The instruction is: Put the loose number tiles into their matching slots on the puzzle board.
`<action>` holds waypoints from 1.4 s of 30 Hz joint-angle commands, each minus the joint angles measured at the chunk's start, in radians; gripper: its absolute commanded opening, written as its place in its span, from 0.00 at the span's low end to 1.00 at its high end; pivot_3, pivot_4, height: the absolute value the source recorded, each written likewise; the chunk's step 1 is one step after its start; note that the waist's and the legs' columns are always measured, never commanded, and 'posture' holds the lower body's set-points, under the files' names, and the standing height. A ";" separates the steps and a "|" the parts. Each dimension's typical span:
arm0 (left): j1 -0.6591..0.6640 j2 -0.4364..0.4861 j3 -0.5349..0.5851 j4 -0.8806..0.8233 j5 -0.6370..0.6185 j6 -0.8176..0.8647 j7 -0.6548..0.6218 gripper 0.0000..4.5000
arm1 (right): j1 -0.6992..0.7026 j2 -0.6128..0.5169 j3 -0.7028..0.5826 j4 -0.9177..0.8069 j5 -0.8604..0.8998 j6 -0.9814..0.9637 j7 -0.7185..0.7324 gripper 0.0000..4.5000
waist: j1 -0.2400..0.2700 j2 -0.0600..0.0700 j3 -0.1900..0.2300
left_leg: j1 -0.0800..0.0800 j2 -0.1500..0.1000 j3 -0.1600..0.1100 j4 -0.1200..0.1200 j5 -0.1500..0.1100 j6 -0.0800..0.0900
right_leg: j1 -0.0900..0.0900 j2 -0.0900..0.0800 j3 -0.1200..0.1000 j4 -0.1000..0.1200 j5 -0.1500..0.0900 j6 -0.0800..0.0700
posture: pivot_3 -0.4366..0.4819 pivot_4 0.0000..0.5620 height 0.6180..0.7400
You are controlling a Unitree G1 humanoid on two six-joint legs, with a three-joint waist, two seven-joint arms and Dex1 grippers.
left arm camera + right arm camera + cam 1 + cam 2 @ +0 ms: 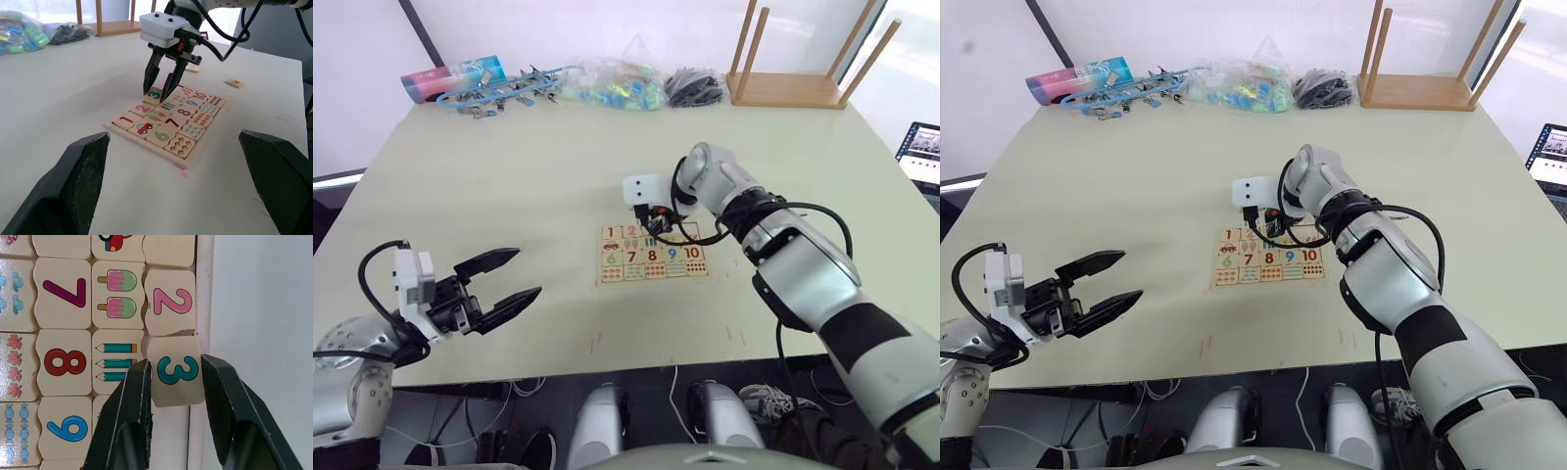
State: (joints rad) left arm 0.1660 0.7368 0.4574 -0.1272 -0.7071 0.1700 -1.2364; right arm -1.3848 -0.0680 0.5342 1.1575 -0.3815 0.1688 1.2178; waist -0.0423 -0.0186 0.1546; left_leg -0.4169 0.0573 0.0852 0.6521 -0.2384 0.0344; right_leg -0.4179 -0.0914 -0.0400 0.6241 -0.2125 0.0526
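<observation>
The puzzle board lies mid-table, with big numbers 6 to 10 and picture cells. Along its far edge, tiles 1 and 2 sit in their slots. My right gripper points down at that edge, shut on the teal number 3 tile. The tile is slightly skewed and overlaps the frame beside tile 2. Two loose number tiles lie on the table beyond the board: the 5 and another partly behind the gripper. My left gripper hovers open near the front left, holding nothing.
A wooden stand is at the back right. Plastic bags of small items and blue clips line the far edge. A laptop shows at the right. Bare tabletop lies between my left gripper and the board.
</observation>
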 commanded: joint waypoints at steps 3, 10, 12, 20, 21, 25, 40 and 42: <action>-0.001 0.002 0.008 -0.012 0.002 -0.009 -0.005 1.00 | -0.049 -0.002 -0.031 -0.010 0.012 0.001 0.015 0.21 | 0.000 0.000 0.000 | 0.000 0.000 0.000 0.000 0.000 0.000 | 0.000 0.000 0.000 0.000 0.000 0.000 | 0.48 0.27 0.98; 0.004 0.001 0.008 -0.013 0.003 -0.009 -0.007 1.00 | -0.041 0.005 -0.033 -0.004 0.013 0.007 0.021 0.21 | 0.000 0.000 0.000 | 0.000 0.000 0.000 0.000 0.000 0.000 | 0.000 0.000 0.000 0.000 0.000 0.000 | 0.48 0.27 0.98; 0.007 0.002 0.010 -0.016 0.002 -0.007 -0.007 1.00 | -0.037 0.006 -0.034 -0.002 0.013 0.010 0.023 0.21 | 0.000 0.000 0.000 | 0.000 0.000 0.000 0.000 0.000 0.000 | 0.000 0.000 0.000 0.000 0.000 0.000 | 0.48 0.27 0.98; 0.011 0.005 0.011 -0.021 0.000 -0.002 -0.005 1.00 | -0.032 0.008 -0.034 0.010 0.012 0.017 0.026 0.21 | 0.000 0.000 0.000 | 0.000 0.000 0.000 0.000 0.000 0.000 | 0.000 0.000 0.000 0.000 0.000 0.000 | 0.48 0.27 0.98; 0.010 0.006 0.010 -0.021 0.000 -0.001 -0.005 1.00 | -0.032 0.009 -0.035 0.014 0.013 0.018 0.023 0.21 | 0.000 0.000 0.000 | 0.000 0.000 0.000 0.000 0.000 0.000 | 0.000 0.000 0.000 0.000 0.000 0.000 | 0.48 0.27 0.98; 0.012 0.007 0.012 -0.023 -0.002 0.001 -0.006 1.00 | -0.032 0.012 -0.036 0.028 0.013 0.019 0.021 0.21 | 0.000 0.000 0.000 | 0.000 0.000 0.000 0.000 0.000 0.000 | 0.000 0.000 0.000 0.000 0.000 0.000 | 0.48 0.27 0.98; 0.016 0.005 0.010 -0.029 -0.001 0.002 -0.001 1.00 | -0.025 0.019 -0.033 0.054 0.003 0.014 -0.001 0.21 | 0.000 0.000 0.000 | 0.000 0.000 0.000 0.000 0.000 0.000 | 0.000 0.000 0.000 0.000 0.000 0.000 | 0.48 0.27 0.98; 0.016 0.004 0.011 -0.029 -0.001 0.002 0.000 1.00 | -0.026 0.019 -0.033 0.058 -0.002 0.014 -0.002 0.21 | 0.000 0.000 0.000 | 0.000 0.000 0.000 0.000 0.000 0.000 | 0.000 0.000 0.000 0.000 0.000 0.000 | 0.48 0.27 0.98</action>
State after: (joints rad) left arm 0.1789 0.7368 0.4573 -0.1268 -0.7066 0.1731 -1.2384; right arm -1.4045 -0.0499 0.5099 1.2168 -0.3805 0.1875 1.2160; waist -0.0425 -0.0187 0.1549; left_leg -0.4167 0.0573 0.0850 0.6518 -0.2386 0.0342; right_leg -0.4180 -0.0915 -0.0400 0.6241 -0.2125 0.0526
